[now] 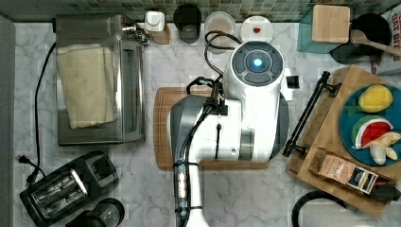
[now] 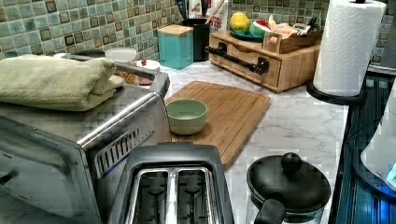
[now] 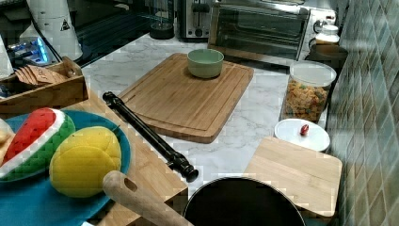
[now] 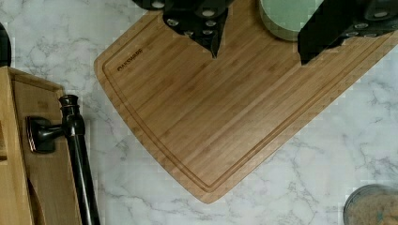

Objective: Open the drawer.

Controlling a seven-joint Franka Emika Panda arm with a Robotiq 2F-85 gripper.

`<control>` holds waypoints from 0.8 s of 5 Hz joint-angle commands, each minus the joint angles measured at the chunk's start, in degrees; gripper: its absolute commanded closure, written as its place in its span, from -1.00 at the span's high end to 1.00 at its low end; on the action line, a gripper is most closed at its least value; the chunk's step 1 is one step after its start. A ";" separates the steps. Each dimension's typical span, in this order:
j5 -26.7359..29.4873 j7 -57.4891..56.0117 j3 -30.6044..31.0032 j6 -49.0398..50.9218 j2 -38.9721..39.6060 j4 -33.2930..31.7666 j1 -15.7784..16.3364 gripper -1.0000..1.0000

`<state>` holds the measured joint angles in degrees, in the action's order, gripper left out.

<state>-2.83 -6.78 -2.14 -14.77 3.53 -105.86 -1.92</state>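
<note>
Marble counter (image 4: 300,154) lies bare between cutting board (image 4: 220,112) and closed drawer (image 4: 49,183); gripper (image 4: 258,54) fingers spread apart above the board.

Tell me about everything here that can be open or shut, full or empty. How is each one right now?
drawer: shut, flush with its wooden box.
gripper: open, above the cutting board.
green bowl: empty, upright on the cutting board.
teal box: shut, wooden lid on.
toaster oven: door shut.
toaster: slots empty.
snack jar: lid on, about full.
</note>
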 commanded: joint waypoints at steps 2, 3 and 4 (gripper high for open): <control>-0.17 -6.13 -1.47 -1.17 1.06 -0.69 -1.64 1.00; -2.17 -13.35 -3.48 -4.82 1.71 -0.98 -2.96 1.00; -3.16 -22.24 -5.01 -2.00 4.05 3.75 -5.09 1.00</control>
<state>-5.56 -22.80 -4.19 -17.36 7.51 -106.37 -2.31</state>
